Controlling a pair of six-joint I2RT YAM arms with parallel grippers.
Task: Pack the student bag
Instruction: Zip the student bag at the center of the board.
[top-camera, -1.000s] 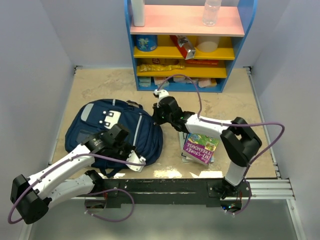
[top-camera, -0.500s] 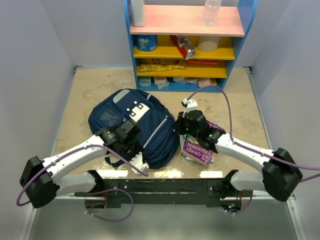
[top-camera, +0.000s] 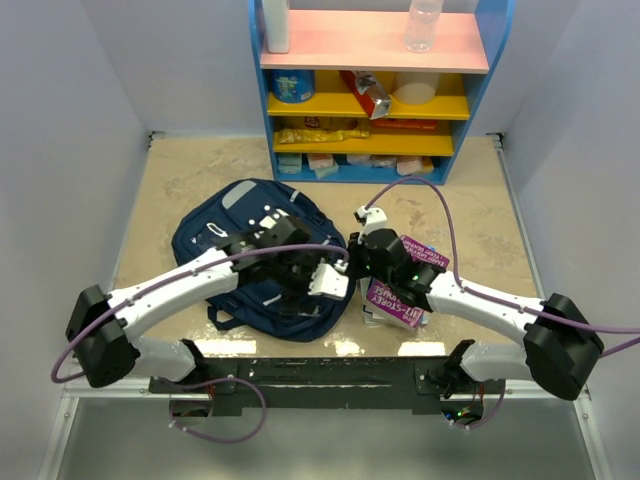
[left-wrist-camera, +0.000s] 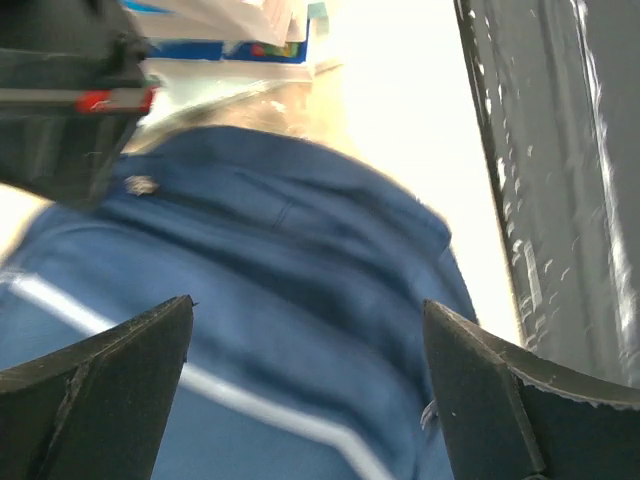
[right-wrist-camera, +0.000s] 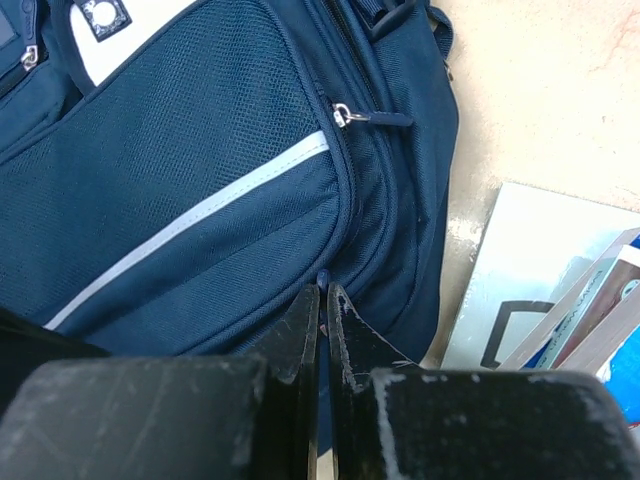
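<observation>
Student bag (top-camera: 225, 215) lies flat mid-counter, a bit left of ctr and nearer the near edge than the far one. Vs 1 sec ago it sits further right and is turned round. Vs half a sec ago it has hardly shifted.

Biggest change is the left arm. It was at the bag's near-left side before; now it stretches across the bag, w/ the left fingers (top-camera: 330, 278) at the bag's right edge, close to the right fingers (top-camera: 352, 262). Right arm is about where it was half a sec ago.

Left fingers (left-wrist-camera: 110, 390) are spread wide w/ nothing between them, only bag fabric (left-wrist-camera: 300, 300) below. Right fingers (right-wrist-camera: 300, 320) are closed to a thin slit, tips at the bag's side seam. Can't tell if they pinch any fabric or a zip tab.

Bag (right-wrist-camera: 200, 150) has a rounded outline and is navy woven fabric w/ a fine mesh panel. One thin pale stripe runs diagonally across it. A small metal zip pull (right-wrist-camera: 343, 115) sits on a curved zip line, and there's a white patch near the top.

Stack of books (top-camera: 400, 290) lies just right of the bag, glossy purple cover on top. In the right wrist view the pale flat covers (right-wrist-camera: 540, 290) are near the bag, w/ a strip of counter between.

Counter (top-camera: 180, 170) is beige w/ a mottled stone look. A blue shelf unit (top-camera: 255, 90) w/ pink and yellow boards stands at the far edge.
</observation>
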